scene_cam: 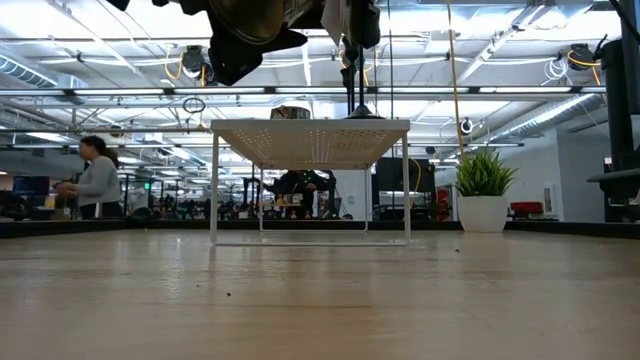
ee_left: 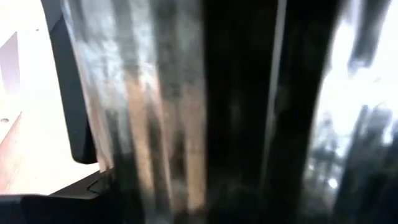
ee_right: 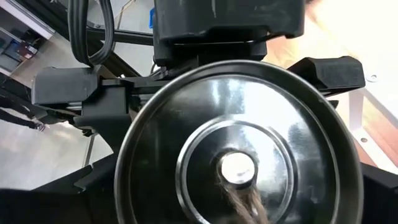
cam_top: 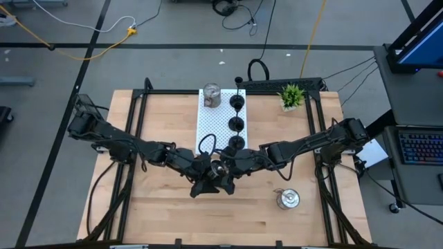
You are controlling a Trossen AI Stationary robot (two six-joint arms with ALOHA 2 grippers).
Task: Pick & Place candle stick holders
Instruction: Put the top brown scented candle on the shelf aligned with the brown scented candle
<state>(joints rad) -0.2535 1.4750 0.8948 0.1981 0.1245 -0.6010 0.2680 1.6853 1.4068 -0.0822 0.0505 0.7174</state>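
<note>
Mid-desk, left gripper [cam_top: 208, 181] and right gripper [cam_top: 228, 168] meet around one silver holder [ee_right: 239, 146]; whose fingers clasp it is unclear. White rack [cam_top: 205, 124] at the far edge carries three black holders [cam_top: 236, 124] and another silver holder [cam_top: 211, 95]; a third [cam_top: 286, 199] stands toward the near right.

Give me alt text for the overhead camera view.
Both arms meet at the table's middle, the left gripper and right gripper around a silver holder. Behind stands a white rack with three black holders; another silver holder sits right.

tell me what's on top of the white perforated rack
On the white perforated rack: one silver candle holder and three black candle holders in a row. Its near end is covered by the claws.
</note>
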